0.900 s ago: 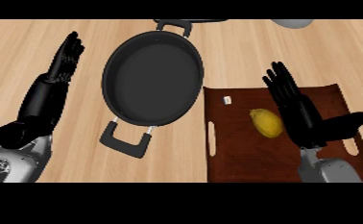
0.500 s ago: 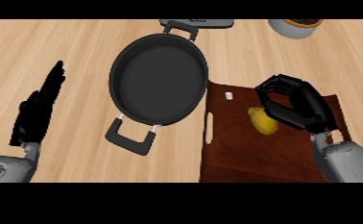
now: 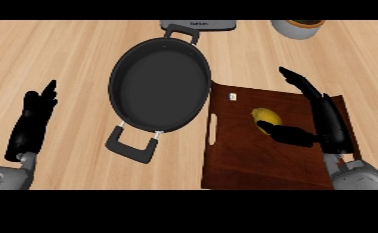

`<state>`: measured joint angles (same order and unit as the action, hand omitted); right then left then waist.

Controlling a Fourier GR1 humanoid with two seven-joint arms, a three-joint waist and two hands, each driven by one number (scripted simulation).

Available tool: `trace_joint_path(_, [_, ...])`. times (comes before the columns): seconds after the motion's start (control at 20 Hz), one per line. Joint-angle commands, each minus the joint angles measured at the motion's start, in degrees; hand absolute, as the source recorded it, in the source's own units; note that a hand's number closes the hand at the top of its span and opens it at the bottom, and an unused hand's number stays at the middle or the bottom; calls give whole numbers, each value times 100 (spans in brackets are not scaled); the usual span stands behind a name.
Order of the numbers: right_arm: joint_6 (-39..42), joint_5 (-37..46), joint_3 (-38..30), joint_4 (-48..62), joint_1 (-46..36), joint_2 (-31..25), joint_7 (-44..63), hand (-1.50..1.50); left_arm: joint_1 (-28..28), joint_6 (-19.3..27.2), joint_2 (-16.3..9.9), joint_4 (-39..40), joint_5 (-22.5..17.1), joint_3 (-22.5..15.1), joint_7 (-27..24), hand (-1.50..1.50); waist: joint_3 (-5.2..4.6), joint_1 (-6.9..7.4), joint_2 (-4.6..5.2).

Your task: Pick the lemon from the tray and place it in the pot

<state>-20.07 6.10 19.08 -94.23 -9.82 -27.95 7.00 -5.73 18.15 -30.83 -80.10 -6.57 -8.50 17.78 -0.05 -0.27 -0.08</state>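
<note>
Head view: one lemon (image 3: 266,117), one tray (image 3: 251,162), one pot (image 3: 159,86).

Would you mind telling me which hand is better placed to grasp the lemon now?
The right hand: it is over the tray, its thumb beside the lemon. The left hand rests at the view's left, to the left of the pot.

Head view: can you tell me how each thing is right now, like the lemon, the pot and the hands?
Lemon: on the tray, right thumb against it, not lifted.
Tray: flat on the counter, right of the pot.
Pot: empty, no lid.
Right hand: open, beside the lemon.
Left hand: open, resting at the left edge.
</note>
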Motion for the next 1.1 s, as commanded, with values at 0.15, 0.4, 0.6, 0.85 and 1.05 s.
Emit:
trace_joint_path(0.15, [1313,505,159,-604,-432,-1403,1846,-150,168,-108,-117,-160,-63,155,194,0,-14,44,-29])
trace_joint_path(0.4, [2689,62,352,-1097,-1057,-1841,3217,-150,47,-58,59,-128,117,-17,299,0,-10,45,-11])
trace_joint_path(0.6, [3821,-695,431,-1174,-1540,-2064,4137,-150,-109,-42,134,19,150,35,257,0,-14,64,7])
trace_joint_path(0.85, [4525,-1417,675,-877,-2008,-1465,5088,-150,-214,-117,63,-117,187,131,571,0,-1,91,12])
trace_joint_path(1.05, [4585,-1274,712,-697,-2050,-1236,5402,-150,24,-346,87,177,198,339,7,0,0,69,11])
